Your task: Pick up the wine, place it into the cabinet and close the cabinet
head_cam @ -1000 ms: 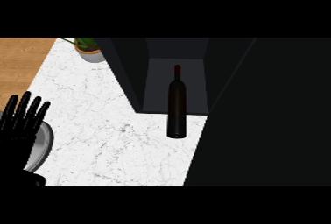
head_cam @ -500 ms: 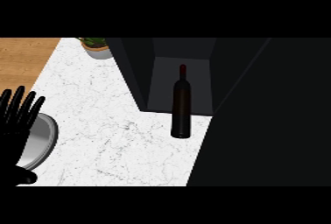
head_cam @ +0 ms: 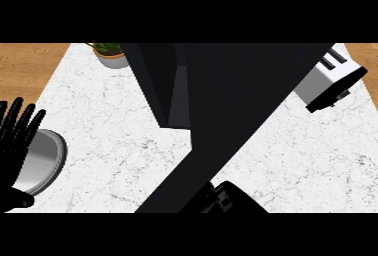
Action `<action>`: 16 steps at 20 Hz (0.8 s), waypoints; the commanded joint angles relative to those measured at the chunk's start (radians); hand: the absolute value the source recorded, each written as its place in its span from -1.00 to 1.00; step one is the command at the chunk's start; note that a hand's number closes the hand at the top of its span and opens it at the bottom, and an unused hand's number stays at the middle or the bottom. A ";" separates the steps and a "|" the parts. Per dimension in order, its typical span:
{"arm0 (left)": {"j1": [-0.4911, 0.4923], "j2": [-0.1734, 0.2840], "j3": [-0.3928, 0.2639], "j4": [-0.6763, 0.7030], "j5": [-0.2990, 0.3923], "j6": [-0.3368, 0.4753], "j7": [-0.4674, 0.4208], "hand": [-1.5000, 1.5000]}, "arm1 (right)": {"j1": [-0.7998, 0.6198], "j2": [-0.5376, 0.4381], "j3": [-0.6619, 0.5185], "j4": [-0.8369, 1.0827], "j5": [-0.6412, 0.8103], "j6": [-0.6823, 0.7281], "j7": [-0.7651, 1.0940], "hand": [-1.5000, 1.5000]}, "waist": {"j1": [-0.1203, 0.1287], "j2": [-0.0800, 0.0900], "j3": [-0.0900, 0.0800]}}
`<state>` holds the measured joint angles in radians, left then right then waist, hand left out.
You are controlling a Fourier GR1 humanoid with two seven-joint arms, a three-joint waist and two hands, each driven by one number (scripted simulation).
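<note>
Status from head view:

- Cabinet (head_cam: 173, 85): dark box standing on the counter (head_cam: 111, 150), top centre. Only its left side wall and a strip of shadowed inside show
- Big dark panel (head_cam: 244, 120) runs diagonally from the top right down to the lower edge at centre. It lies across the cabinet's front and blocks most of the middle of the view (could be the cabinet door, can't say for sure)
- Wine: can't see it anywhere. If it sits in the cabinet, it is behind that panel or lost in the shadow, can't tell which
- Left hand (head_cam: 16, 145): far left edge, fingers straight, spread and pointing up, resting, grasping nothing. It overlaps the left rim of the plate (head_cam: 46, 160)
- Plate: grey, round, on the counter at the left edge, well apart from the cabinet
- Right hand (head_cam: 225, 197): black ridged shape at the lower edge, centre, just beside the bottom end of the panel. Mostly cut off and dark on dark, so whether it is released or clenched I cannot tell
- Toaster (head_cam: 332, 80): silver with black ends, top right on the counter, tilted in view, its left end hidden by the panel
- Plant (head_cam: 111, 52): small, in a pale pot, top left, just beside the cabinet's left corner
- Wood floor (head_cam: 29, 65) shows past the counter at the top left and top right corners
</note>
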<state>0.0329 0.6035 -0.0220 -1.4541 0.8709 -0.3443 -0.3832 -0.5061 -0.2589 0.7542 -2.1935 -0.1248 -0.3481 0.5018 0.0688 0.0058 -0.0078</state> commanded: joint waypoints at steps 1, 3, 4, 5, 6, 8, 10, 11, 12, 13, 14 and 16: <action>0.048 -0.004 0.019 0.015 -0.005 -0.033 -0.028 -1.00 | -0.253 0.226 -0.027 0.215 0.022 -0.045 0.118 1.00 | -0.012 -0.006 0.002; 0.015 -0.008 0.047 0.059 -0.001 -0.026 -0.031 -1.00 | -0.364 0.251 -0.046 0.281 0.006 -0.081 0.166 1.00 | -0.036 -0.006 0.004; -0.010 0.013 0.043 0.037 0.014 -0.011 0.019 -1.00 | -0.406 0.252 -0.081 0.377 -0.035 -0.080 0.112 1.00 | -0.031 -0.002 0.005; -0.009 0.023 0.059 0.048 0.039 -0.032 0.026 -1.00 | -0.449 0.254 -0.109 0.432 -0.063 -0.092 0.089 1.00 | -0.027 -0.001 0.005; 0.038 -0.006 0.039 0.022 -0.011 -0.022 -0.008 -1.00 | -0.467 0.255 -0.122 0.475 -0.082 -0.081 0.072 1.00 | -0.033 -0.003 0.006; -0.005 0.002 0.051 0.012 0.020 0.002 0.043 -1.00 | -0.552 0.256 -0.181 0.530 -0.138 -0.104 0.090 1.00 | -0.039 -0.004 0.007; -0.004 -0.010 0.063 0.059 -0.022 -0.031 -0.002 -1.00 | -0.573 0.257 -0.241 0.585 -0.184 -0.063 0.042 1.00 | -0.047 -0.003 0.007; -0.016 -0.014 0.079 0.104 -0.019 -0.057 -0.013 -1.00 | -0.531 0.258 -0.197 0.608 -0.192 -0.095 -0.024 1.00 | -0.050 -0.002 0.007; 0.032 -0.019 0.072 0.063 -0.027 -0.061 -0.012 -1.00 | -0.505 0.258 -0.251 0.642 -0.209 -0.022 -0.056 1.00 | -0.049 -0.002 0.007; 0.056 -0.019 0.082 -0.005 -0.020 -0.030 0.006 -1.00 | -0.516 0.258 -0.252 0.658 -0.218 -0.035 -0.034 1.00 | -0.048 -0.004 0.007; 0.014 -0.009 0.092 0.053 0.004 -0.060 0.032 -1.00 | -0.498 0.258 -0.217 0.687 -0.240 -0.060 -0.097 1.00 | -0.049 -0.003 0.007; 0.017 -0.005 0.114 0.053 0.003 -0.070 0.023 -1.00 | -0.537 0.259 -0.316 0.719 -0.259 -0.008 -0.054 1.00 | -0.053 -0.003 0.007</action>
<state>0.0708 0.5766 0.0426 -1.4451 0.8623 -0.3972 -0.3776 -0.9966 -0.0055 0.5252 -1.5653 -0.3277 -0.3870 0.4630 0.0223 -0.0005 0.0035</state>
